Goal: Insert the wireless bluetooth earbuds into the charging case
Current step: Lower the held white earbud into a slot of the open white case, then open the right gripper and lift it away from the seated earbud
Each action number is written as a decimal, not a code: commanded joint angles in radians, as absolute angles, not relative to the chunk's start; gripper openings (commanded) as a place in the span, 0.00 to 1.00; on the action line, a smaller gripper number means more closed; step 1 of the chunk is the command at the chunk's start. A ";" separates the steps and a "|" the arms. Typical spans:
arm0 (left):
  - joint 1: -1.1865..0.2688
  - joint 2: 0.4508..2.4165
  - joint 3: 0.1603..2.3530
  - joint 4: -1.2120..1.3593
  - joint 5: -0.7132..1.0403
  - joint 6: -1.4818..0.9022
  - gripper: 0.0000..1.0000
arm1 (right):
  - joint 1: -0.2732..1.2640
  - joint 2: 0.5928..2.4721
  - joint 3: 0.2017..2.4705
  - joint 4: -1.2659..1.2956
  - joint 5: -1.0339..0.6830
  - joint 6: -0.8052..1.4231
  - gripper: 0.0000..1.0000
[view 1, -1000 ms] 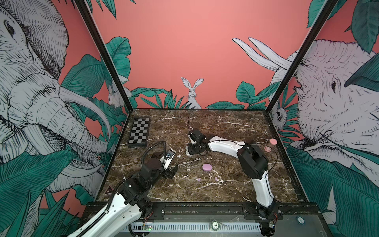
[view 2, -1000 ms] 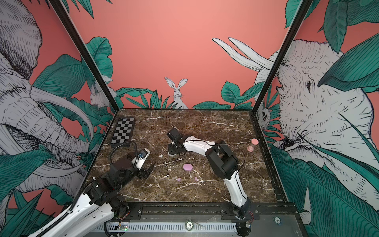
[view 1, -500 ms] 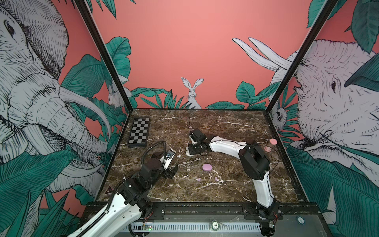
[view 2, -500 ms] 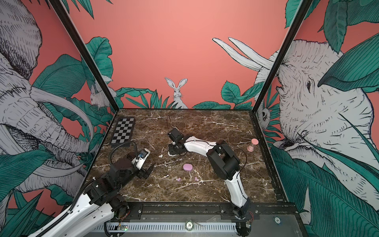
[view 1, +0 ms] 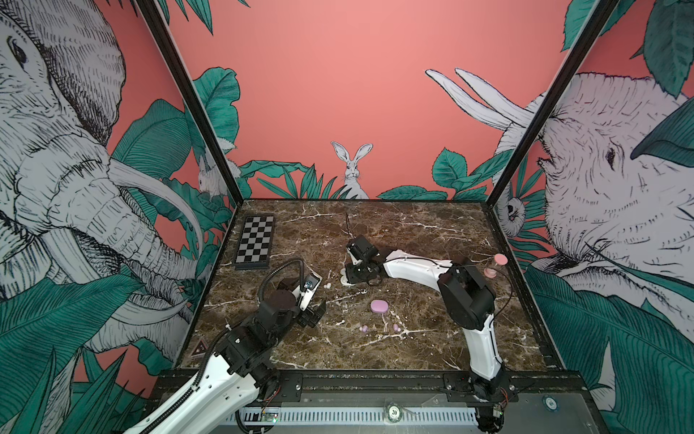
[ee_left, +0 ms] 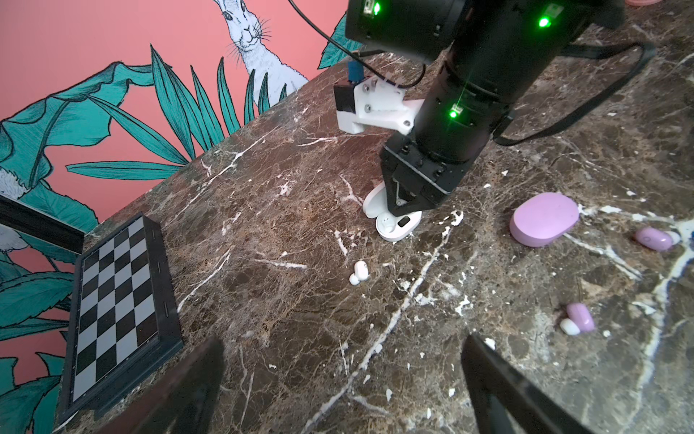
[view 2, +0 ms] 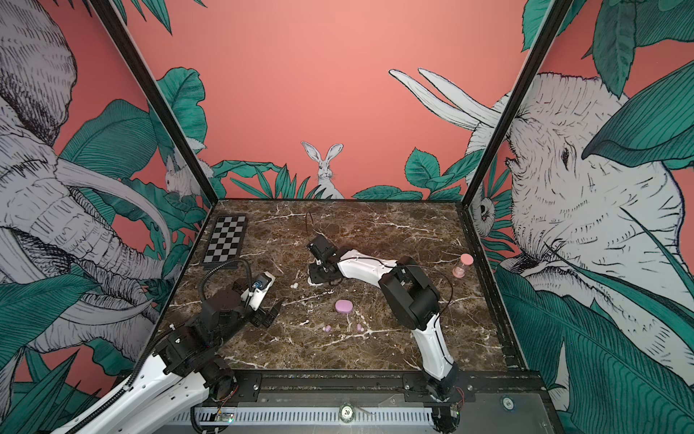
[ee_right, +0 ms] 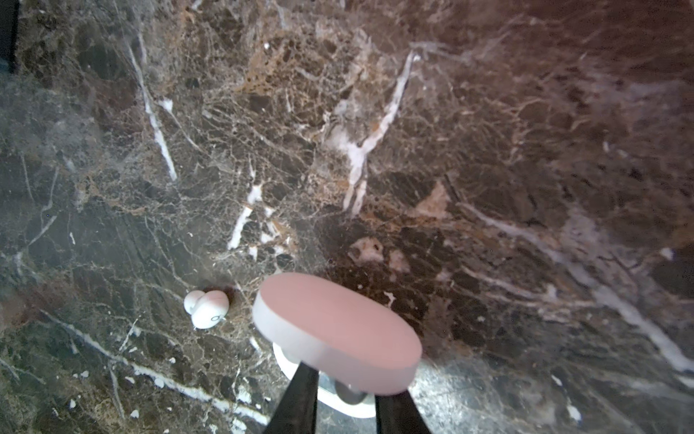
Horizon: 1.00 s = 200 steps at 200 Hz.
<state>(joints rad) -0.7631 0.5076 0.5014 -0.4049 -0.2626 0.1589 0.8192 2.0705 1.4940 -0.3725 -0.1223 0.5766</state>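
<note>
Unchanged: right end effector, slightly apart, hold unclear, stays at open white oval plastic charging case; tiny white rounded earbud loose at its 9 o'clock in a top view, insertion pending; left end effector agape.

Bright and even in both top views, lit from above, with soft short shadows on the marble table; sharp at centre, bowed toward the edges. Crisp in the left wrist view, blurred only at the dark fingers of the left gripper close to the lens. Hazy in the right wrist view: out of focus and pink-tinted at the case lid, with grey glare on the marble beside it.
</note>
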 commanded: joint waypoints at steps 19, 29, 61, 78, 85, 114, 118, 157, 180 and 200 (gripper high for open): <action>-0.767 0.500 0.498 -0.387 -0.262 0.170 0.99 | 0.816 2.016 1.480 -0.363 -0.101 0.589 0.26; -0.766 0.500 0.497 -0.387 -0.262 0.170 0.99 | 0.815 2.013 1.479 -0.363 -0.101 0.588 0.26; -0.766 0.499 0.496 -0.387 -0.262 0.172 0.99 | 0.815 2.003 1.475 -0.365 -0.103 0.595 0.28; -0.765 0.498 0.497 -0.388 -0.262 0.172 0.99 | 0.815 1.988 1.468 -0.364 -0.112 0.608 0.31; -0.765 0.497 0.496 -0.388 -0.262 0.172 0.99 | 0.815 1.979 1.462 -0.361 -0.115 0.616 0.33; -0.765 0.493 0.497 -0.388 -0.265 0.170 0.99 | 0.815 1.933 1.441 -0.368 -0.098 0.654 0.54; -0.767 0.492 0.498 -0.389 -0.264 0.169 0.99 | 0.815 1.928 1.438 -0.369 -0.094 0.659 0.57; -0.766 0.472 0.501 -0.388 -0.282 0.156 0.99 | 0.815 1.885 1.402 -0.359 -0.108 0.771 0.98; -0.767 0.451 0.504 -0.378 -0.308 0.131 0.99 | 0.818 1.879 1.392 -0.347 -0.142 0.855 0.98; -0.766 0.439 0.535 -0.397 -0.358 0.097 0.99 | 0.837 1.875 1.375 -0.313 -0.163 0.947 0.98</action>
<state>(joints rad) -0.7631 0.4572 0.5018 -0.4034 -0.2962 0.1421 0.8207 1.9022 1.3972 -0.3527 -0.1360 0.8112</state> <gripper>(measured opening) 0.992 0.980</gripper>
